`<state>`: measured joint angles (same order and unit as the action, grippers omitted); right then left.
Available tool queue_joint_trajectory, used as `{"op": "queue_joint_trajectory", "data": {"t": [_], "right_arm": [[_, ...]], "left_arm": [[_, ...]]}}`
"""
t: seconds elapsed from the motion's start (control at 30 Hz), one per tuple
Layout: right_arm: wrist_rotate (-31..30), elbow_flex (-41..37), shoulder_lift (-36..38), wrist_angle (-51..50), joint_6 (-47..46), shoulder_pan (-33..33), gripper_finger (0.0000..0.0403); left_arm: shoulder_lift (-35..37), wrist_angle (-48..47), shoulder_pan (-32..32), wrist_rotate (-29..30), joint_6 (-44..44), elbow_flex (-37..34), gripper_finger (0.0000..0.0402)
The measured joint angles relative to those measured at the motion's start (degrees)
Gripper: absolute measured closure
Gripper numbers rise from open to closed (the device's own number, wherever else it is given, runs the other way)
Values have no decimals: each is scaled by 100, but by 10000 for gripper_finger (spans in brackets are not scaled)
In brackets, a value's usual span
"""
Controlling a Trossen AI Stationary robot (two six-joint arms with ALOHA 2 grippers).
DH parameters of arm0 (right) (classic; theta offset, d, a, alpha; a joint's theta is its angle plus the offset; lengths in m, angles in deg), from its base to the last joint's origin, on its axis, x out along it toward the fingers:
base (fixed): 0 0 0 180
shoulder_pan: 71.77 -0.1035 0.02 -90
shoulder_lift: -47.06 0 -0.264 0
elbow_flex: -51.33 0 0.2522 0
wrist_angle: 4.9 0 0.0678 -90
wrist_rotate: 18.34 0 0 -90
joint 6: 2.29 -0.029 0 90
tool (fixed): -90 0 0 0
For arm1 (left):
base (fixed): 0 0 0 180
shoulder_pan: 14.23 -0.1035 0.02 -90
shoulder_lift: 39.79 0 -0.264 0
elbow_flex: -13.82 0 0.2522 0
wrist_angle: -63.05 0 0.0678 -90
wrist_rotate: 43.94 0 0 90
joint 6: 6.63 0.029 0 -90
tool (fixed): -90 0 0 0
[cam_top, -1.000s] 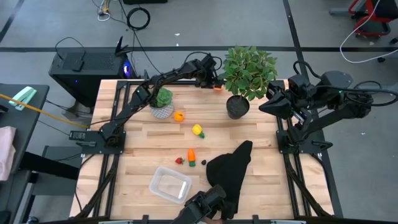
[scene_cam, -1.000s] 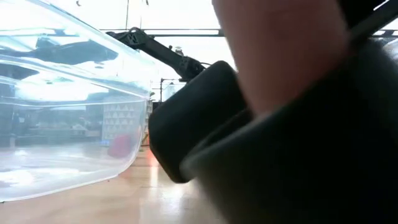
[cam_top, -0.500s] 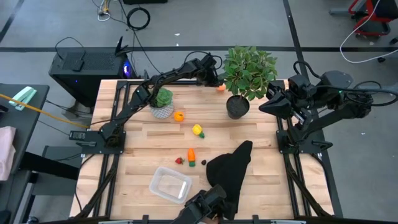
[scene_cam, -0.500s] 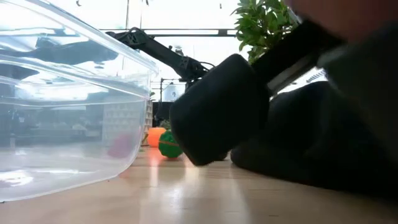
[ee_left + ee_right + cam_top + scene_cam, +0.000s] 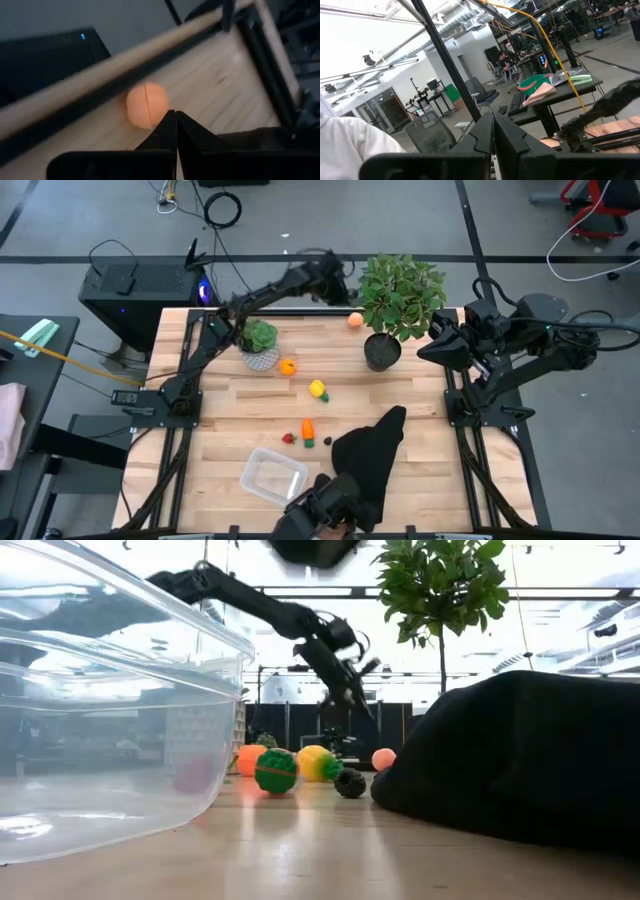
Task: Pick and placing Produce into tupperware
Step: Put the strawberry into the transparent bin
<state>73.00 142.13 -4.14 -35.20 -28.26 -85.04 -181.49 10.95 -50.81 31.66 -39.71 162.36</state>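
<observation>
- Left tool point(image 5: 335, 280) raised over the table's far edge, upper centre of the high view; fingers point(image 5: 172, 131) pressed together in the left wrist view, nothing pinched between them.
- Peach piece point(image 5: 354, 320) lying free on the table point(image 5: 420, 470) just right of and below that tool in the high view, beside the big potted plant point(image 5: 400, 295); seen again as a pale orange ball point(image 5: 146, 105) beyond the closed fingertips in the left wrist view, not touching them.
- Right tool point(image 5: 425, 352) parked at the right edge of the high view, beside the big plant's dark pot; fingers point(image 5: 492, 131) pressed together in the right wrist view, empty, aimed out into the room.
- Tupperware point(image 5: 274, 478) standing at lower centre-left of the high view, clear, nothing visible inside; filling the left side of the low view point(image 5: 110, 710).
- Orange piece point(image 5: 288, 366) near the small potted plant point(image 5: 262, 342), centre-left.
- Yellow piece with a green end point(image 5: 318, 390) at centre of the high view.
- Orange carrot-like piece point(image 5: 308, 429), small red piece point(image 5: 289, 438) and small dark piece point(image 5: 328, 441) grouped just above the tupperware, left of the black cloth point(image 5: 372, 452).
- Black cloth heaped at lower centre-right of the high view, apart from the tupperware; a dark mound point(image 5: 520, 760) on the right of the low view.
- Dark object point(image 5: 325, 508) at the bottom edge of the high view, between tupperware and cloth; not identifiable.
</observation>
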Motion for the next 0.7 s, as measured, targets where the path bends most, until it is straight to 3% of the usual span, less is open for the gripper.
{"op": "queue_joint_trajectory", "data": {"t": [0.23, 0.37, 0.53, 0.7], "right_arm": [[0, 0, -2, 134, 155, 0, 380], [-2, 0, -2, 168, 214, 0, 380], [-138, 0, -12, 177, 217, 1, 380], [-142, 0, -73, 255, 218, 0, 380]], "left_arm": [[1097, 300, -128, 112, 104, -4, 398], [1779, 1268, -105, 85, 326, -7, 399], [2438, 3909, -38, -132, 294, 2, 400], [2546, 8030, 182, -16, -509, -164, 401]]}}
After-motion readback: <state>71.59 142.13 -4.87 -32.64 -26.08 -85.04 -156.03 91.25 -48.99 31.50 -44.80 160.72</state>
